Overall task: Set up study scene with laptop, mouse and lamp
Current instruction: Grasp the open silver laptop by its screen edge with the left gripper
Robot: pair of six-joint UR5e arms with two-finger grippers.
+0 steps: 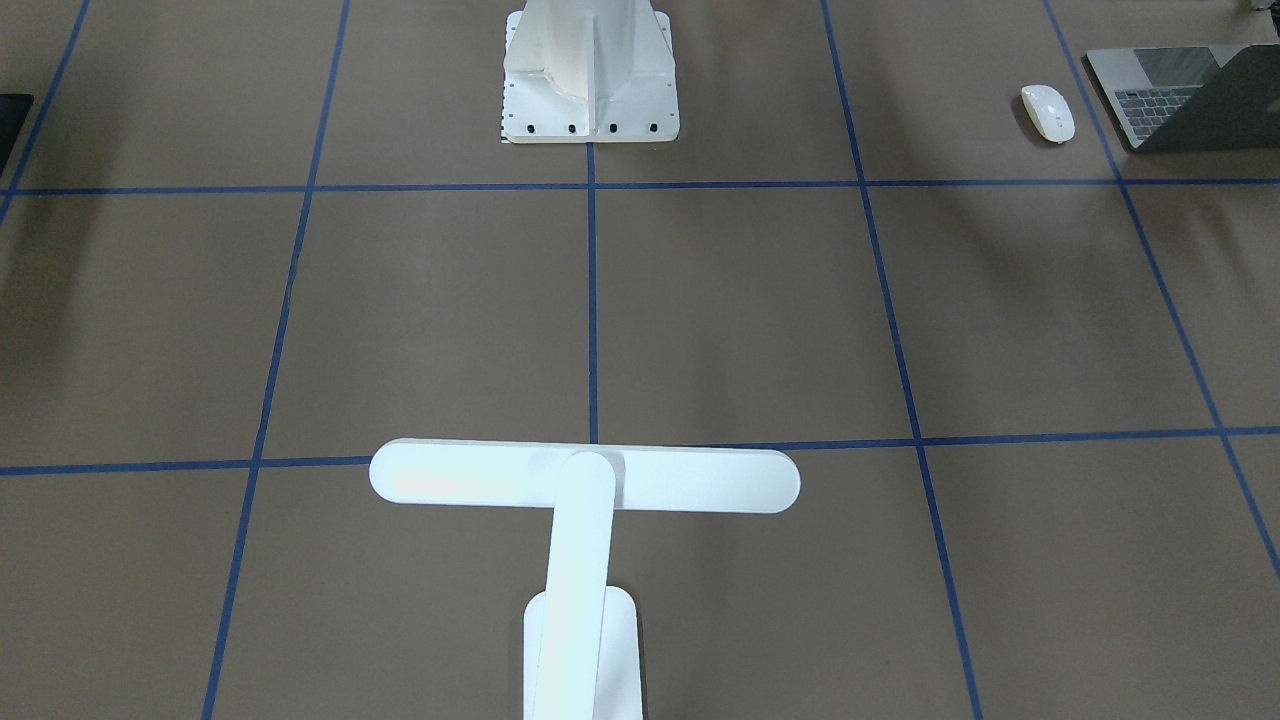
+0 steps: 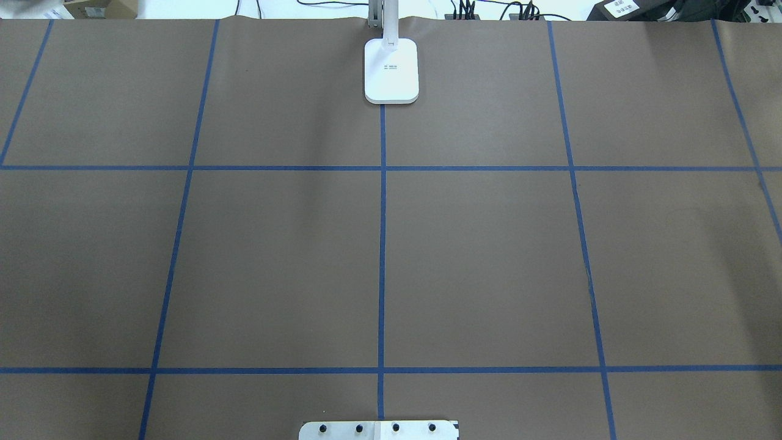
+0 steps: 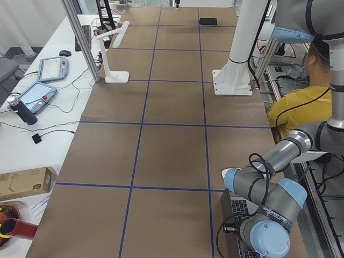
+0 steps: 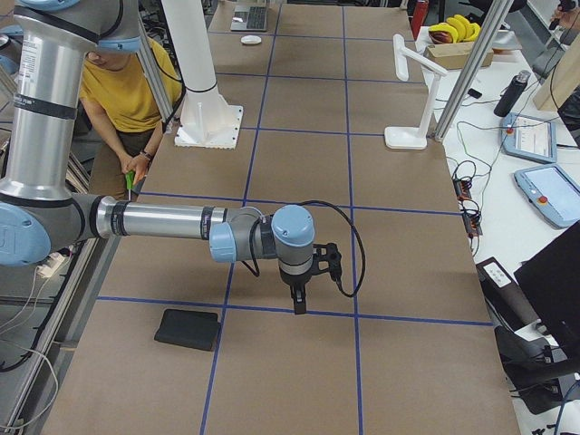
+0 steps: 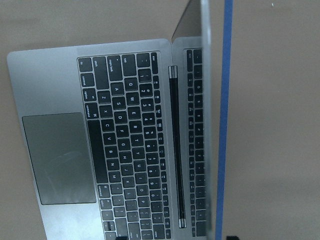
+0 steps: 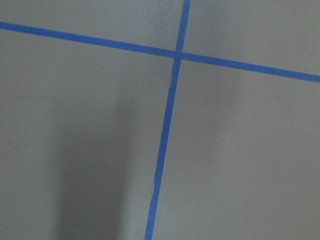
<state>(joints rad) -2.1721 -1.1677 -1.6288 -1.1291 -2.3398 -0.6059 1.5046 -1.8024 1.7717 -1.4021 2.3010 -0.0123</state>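
ok so the bit that matters imo: the laptop (image 5: 100,150) sits straight under the left arm (image 3: 269,215), whose wrist view looks right down onto the keys. It's open, with the hinge and the upright lid running top to bottom of that view. That's its long axis, with the trackpad off to 1 side of the fingers and the lid edge between them. The fingers are tucked under the wrist in the side view, but they're apart. Just past the laptop, toward the table's middle, is the mouse (image 1: 1047,112), near it but not touching. The right gripper (image 4: 298,306) hangs well apart from all that, over brown paper by a tape crossing, with a black mat (image 4: 188,329) nearby. It only shows from the side, so can't tell if its fingers are apart or together. Farthest from both sets of fingers is the lamp (image 1: 585,480), standing at the far edge on the centre line. My guess is the left arm takes the laptop, being the nearer of the 2.
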